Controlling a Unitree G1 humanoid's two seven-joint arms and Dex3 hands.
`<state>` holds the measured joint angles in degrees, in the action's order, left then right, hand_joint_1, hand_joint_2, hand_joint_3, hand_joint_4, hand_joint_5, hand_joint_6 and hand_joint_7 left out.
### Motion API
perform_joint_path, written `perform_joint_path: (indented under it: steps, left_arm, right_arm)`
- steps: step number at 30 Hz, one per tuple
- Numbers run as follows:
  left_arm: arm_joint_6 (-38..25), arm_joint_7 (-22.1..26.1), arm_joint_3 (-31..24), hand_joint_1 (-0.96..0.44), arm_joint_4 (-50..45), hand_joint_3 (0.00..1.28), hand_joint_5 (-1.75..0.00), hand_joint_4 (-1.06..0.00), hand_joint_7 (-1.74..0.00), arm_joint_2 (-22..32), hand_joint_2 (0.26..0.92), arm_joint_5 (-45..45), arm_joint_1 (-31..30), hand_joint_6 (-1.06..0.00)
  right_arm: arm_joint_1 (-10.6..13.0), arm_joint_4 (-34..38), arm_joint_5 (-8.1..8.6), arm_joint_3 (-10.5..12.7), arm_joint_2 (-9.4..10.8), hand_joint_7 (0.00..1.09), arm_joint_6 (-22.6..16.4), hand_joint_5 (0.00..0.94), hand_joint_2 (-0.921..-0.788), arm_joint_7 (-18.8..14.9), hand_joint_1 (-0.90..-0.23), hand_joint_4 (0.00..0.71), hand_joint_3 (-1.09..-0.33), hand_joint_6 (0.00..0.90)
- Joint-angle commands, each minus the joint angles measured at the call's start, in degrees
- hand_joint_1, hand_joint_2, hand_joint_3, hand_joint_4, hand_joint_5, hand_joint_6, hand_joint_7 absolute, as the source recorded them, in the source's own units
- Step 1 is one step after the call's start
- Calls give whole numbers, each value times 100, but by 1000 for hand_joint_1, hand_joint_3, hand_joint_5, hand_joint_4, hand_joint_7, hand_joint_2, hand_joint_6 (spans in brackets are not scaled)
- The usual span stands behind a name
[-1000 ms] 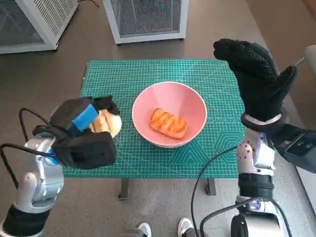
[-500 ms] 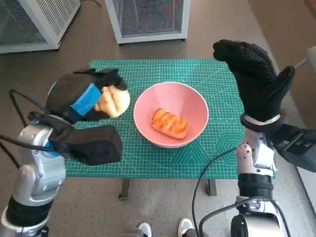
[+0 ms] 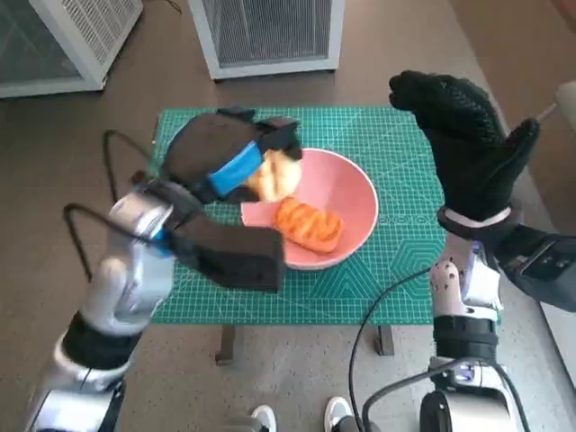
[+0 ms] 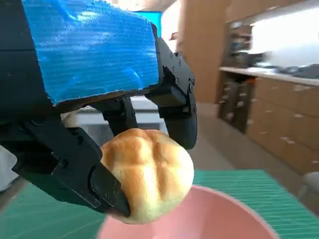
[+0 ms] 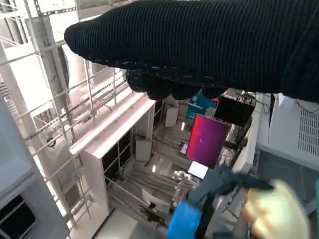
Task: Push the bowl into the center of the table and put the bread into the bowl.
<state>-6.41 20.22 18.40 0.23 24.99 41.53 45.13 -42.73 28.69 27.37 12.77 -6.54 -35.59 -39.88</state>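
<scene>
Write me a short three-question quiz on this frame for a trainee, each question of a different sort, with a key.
1. True or false: the pink bowl already has a pastry lying in it.
2. Multiple choice: the bread roll is A) lying on the green mat, B) held in the left hand's fingers above the bowl's rim, C) held by the right hand.
3. Fill in: the right hand is raised beside the table, fingers spread, holding ____.

Key
1. True.
2. B.
3. Nothing.
</scene>
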Motion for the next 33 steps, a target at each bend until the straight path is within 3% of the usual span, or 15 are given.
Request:
perform_joint_path:
  steps: [1,6,8,10,11,13,14,17,24,33]
  left_arm:
    - [356,-227,139,2,658,48,-1065,-836,-1049,-152,882,-64,237,-688]
    - [556,-212,206,2,1208,52,-1131,-779,-1093,-280,903,-195,398,-644]
    - [562,-142,197,1,1308,100,-1211,-718,-1149,-314,912,-266,400,-566]
    - [522,-43,173,1,1329,217,-1325,-578,-1333,-338,917,-341,366,-413]
    - [485,29,159,-21,1311,218,-1193,-504,-1208,-344,892,-390,330,-371]
    - [448,122,150,-125,1289,150,-579,-415,-684,-341,867,-454,289,-349]
    - [446,149,149,-191,1286,116,-376,-386,-512,-331,870,-477,279,-348]
    - [485,225,133,-311,1322,59,-125,-341,-272,-309,886,-588,265,-362]
    - [675,272,-53,-416,1349,26,-10,-268,-138,-265,903,-1024,144,-359]
    - [1192,407,-867,-377,1588,14,0,-193,-80,-396,907,-2547,1,-313]
  right_arm:
    - [153,-1,30,17,-14,590,29,0,-921,-47,-610,247,-577,26]
    - [198,-50,-33,19,-17,585,-13,0,-921,5,-596,243,-577,28]
    - [212,-61,-54,23,-21,584,-30,0,-921,24,-596,242,-580,29]
    - [227,-72,-67,28,-28,584,-41,0,-921,36,-595,242,-583,31]
    - [235,-73,-78,34,-37,583,-49,0,-921,45,-595,242,-584,31]
    - [247,-79,-98,44,-52,583,-57,0,-921,64,-595,242,-587,32]
    - [251,-82,-111,44,-52,582,-60,0,-921,76,-594,242,-589,32]
    - [258,-88,-157,45,-55,580,-77,0,-921,122,-594,242,-591,32]
    - [267,-103,-225,-1,-29,577,-113,0,-921,222,-593,242,-594,30]
    - [229,-97,-281,-56,3,578,-118,0,-921,306,-603,240,-598,27]
